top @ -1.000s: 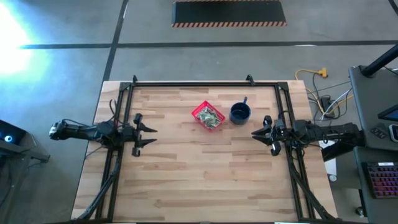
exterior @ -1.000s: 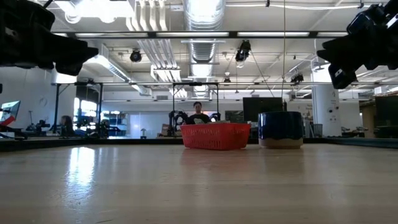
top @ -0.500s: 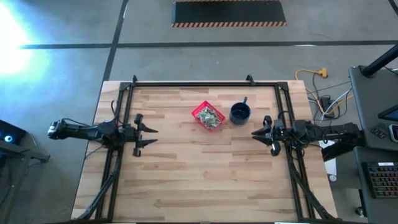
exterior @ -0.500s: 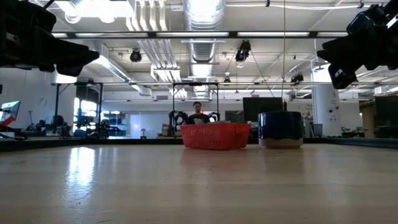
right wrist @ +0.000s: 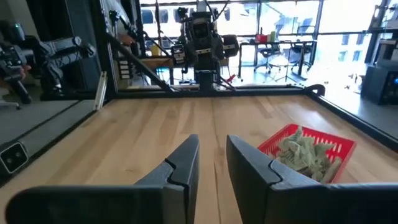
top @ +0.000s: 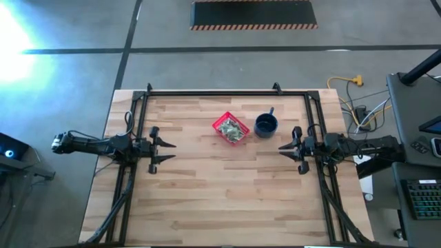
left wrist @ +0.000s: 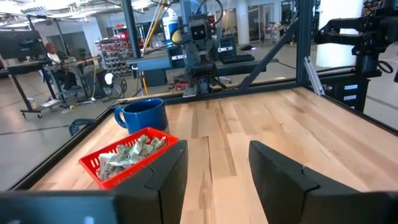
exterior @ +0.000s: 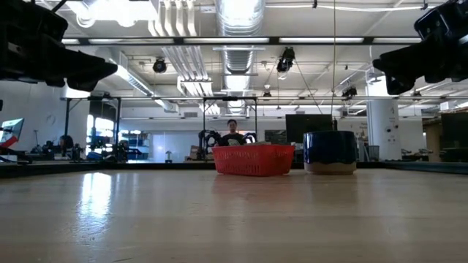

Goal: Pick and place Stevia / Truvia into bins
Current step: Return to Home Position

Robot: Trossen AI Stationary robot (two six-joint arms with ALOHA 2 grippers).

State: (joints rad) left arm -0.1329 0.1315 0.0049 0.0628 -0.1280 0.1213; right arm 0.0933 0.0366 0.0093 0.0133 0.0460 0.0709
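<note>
The red basket [top: 222, 121] stands on the table's far middle part, with pale green and white sachets [top: 233, 129] heaped inside. The basket also shows in the low view [exterior: 253, 159], the left wrist view [left wrist: 93, 163] and the right wrist view [right wrist: 339, 148], and the sachets in both wrist views [left wrist: 130, 151] [right wrist: 303, 153]. My left gripper [top: 167, 151] hovers open over the table's left part, pointing right [left wrist: 217, 168]. My right gripper [top: 281, 147] hovers over the right part and points left, its fingers a narrow gap apart [right wrist: 212, 158]. Neither touches anything.
A dark blue mug [top: 266, 125] stands just right of the basket, its handle toward the far edge [exterior: 330, 152] [left wrist: 140, 116]. A black frame [top: 213, 92] runs along the table's far, left and right sides. Bare wood lies between the grippers and toward the near edge.
In the low view my right gripper has turned a little. The basket, sachets and mug have stayed where they were.
</note>
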